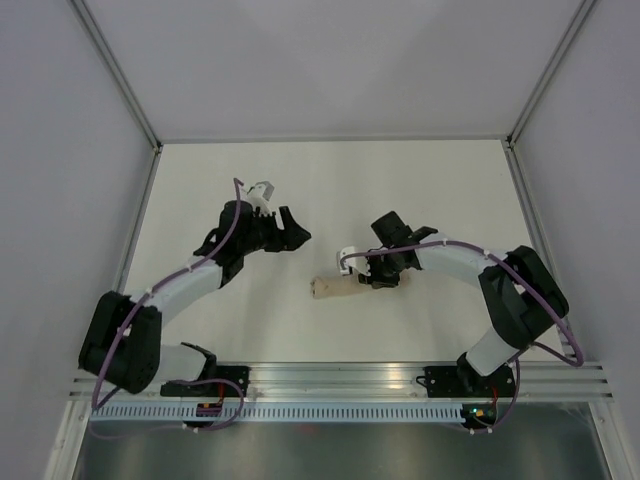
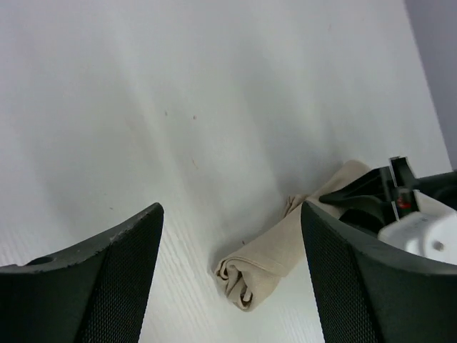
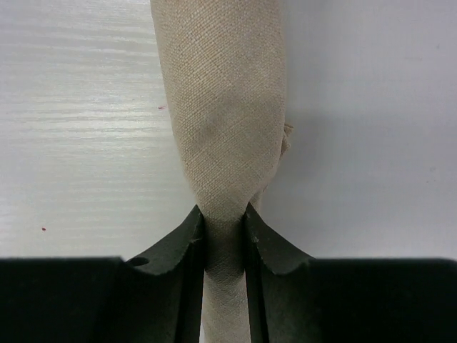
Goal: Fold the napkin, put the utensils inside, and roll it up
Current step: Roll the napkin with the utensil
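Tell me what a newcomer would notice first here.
The slim rolled tan-beige cloth napkin lies near the middle of the white table. Its middle is pinched between the dark jaws of the right gripper. The left gripper stands wide open to the napkin's left and farther back, holding nothing.

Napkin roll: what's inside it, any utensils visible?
The napkin roll's open end in the left wrist view shows only coiled cloth layers. No utensils poke out; the fabric covers whatever lies inside, and the right end effector clamps it near its middle.
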Available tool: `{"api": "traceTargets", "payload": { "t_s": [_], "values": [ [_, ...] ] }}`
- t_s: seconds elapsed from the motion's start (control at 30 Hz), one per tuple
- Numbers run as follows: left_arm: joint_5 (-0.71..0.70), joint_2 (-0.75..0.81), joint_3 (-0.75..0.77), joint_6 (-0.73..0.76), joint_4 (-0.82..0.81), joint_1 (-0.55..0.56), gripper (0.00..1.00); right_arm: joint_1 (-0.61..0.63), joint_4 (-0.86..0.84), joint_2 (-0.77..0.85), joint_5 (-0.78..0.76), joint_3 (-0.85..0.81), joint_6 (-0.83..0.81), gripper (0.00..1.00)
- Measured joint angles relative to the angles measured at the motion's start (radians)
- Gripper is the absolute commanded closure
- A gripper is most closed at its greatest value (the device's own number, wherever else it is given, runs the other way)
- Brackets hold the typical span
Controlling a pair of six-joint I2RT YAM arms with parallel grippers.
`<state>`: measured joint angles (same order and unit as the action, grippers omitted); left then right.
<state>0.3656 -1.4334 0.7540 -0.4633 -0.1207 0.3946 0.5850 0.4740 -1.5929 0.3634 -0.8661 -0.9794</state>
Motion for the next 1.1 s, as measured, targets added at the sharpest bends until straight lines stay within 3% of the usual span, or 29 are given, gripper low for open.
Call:
{"api": "traceTargets", "payload": {
  "t_s": [0.2,0.4,0.57,0.7,0.87,1.1],
  "values": [
    [-0.236,0.305,-0.207,0.026,-0.216,0.077,0.13,-0.042,0.168,-0.124,0.071,-0.151,-0.038,0.83],
    [-0.449,0.439,-0.377,0.250,-0.378,0.408,0.09,-0.079,0.367,-0.275,0.142,-0.332,-0.060,0.83],
    [-0.560,0.438,-0.387,0.440,-0.425,0.573,0.07,-0.094,0.486,-0.366,0.171,-0.441,-0.065,0.83],
    [-0.602,0.371,-0.367,0.563,-0.430,0.681,0.07,-0.104,0.553,-0.420,0.189,-0.505,-0.064,0.83],
    [-0.655,0.122,-0.245,0.720,-0.396,0.797,0.05,-0.113,0.623,-0.472,0.206,-0.565,-0.064,0.83],
    [-0.670,-0.095,-0.161,0.879,-0.399,0.825,0.01,-0.118,0.650,-0.496,0.216,-0.591,-0.063,0.83]
  ]
}}
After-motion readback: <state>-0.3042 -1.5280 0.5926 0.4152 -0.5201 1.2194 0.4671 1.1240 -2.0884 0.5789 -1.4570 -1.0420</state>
